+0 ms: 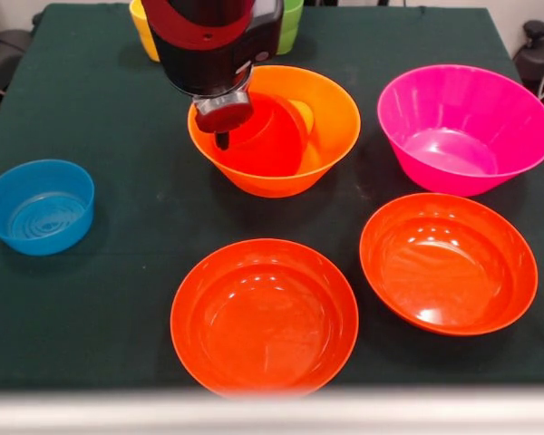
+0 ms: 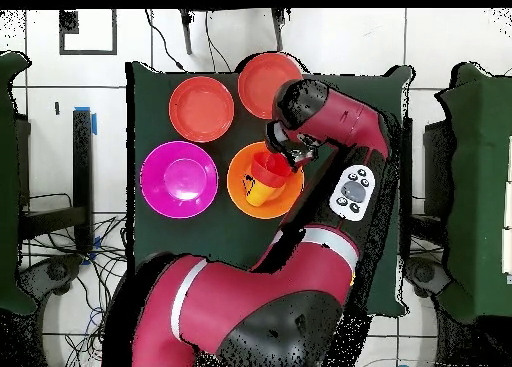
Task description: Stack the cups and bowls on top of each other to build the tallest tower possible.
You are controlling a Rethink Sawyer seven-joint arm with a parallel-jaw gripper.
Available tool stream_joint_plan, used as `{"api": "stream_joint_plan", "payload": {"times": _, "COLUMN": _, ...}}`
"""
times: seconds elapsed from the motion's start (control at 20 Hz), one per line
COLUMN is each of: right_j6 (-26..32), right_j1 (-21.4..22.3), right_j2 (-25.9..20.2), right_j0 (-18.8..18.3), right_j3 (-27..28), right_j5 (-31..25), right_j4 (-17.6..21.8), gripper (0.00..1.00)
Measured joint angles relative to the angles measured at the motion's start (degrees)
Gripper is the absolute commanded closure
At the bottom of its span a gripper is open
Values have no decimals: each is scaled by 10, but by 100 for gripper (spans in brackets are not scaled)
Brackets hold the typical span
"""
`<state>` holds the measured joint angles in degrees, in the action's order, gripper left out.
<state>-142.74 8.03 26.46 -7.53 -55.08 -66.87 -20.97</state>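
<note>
The table (image 1: pixel 109 299), covered in dark green cloth, carries 5 bowls: blue (image 1: pixel 38 206) at left, orange (image 1: pixel 274 129) and pink (image 1: pixel 464 127) farther back, 2 red-orange (image 1: pixel 264 315) (image 1: pixel 448 263) nearest. Yellow (image 1: pixel 143 29) and green (image 1: pixel 292 23) cups stand far back.

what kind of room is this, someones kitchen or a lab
Most likely a robotics lab, not a kitchen. A red robot arm reaches over a table draped in dark green cloth, loose cables trail across the white tiled floor, and the plastic bowls sit empty except the orange one.

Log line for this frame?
gripper: in orange bowl, at red-orange cup | pink bowl: empty | tower: none yet
</note>
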Motion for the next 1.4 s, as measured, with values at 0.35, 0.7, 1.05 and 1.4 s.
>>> {"api": "stream_joint_plan", "payload": {"times": 0.35, "right_j6": 0, "right_j1": -2, "right_j2": 15, "right_j0": 13, "right_j3": 0, "right_j5": -16, "right_j4": 0, "gripper": 0}}
{"api": "stream_joint_plan", "payload": {"times": 0.7, "right_j6": 0, "right_j1": -9, "right_j2": 20, "right_j0": 16, "right_j3": 8, "right_j5": -16, "right_j4": -5, "gripper": 0}}
{"api": "stream_joint_plan", "payload": {"times": 1.05, "right_j6": 0, "right_j1": -30, "right_j2": 23, "right_j0": 10, "right_j3": 42, "right_j5": -33, "right_j4": -17, "gripper": 0}}
{"api": "stream_joint_plan", "payload": {"times": 1.4, "right_j6": -5, "right_j1": -56, "right_j2": 26, "right_j0": 7, "right_j3": 81, "right_j5": -65, "right_j4": -40, "gripper": 0}}
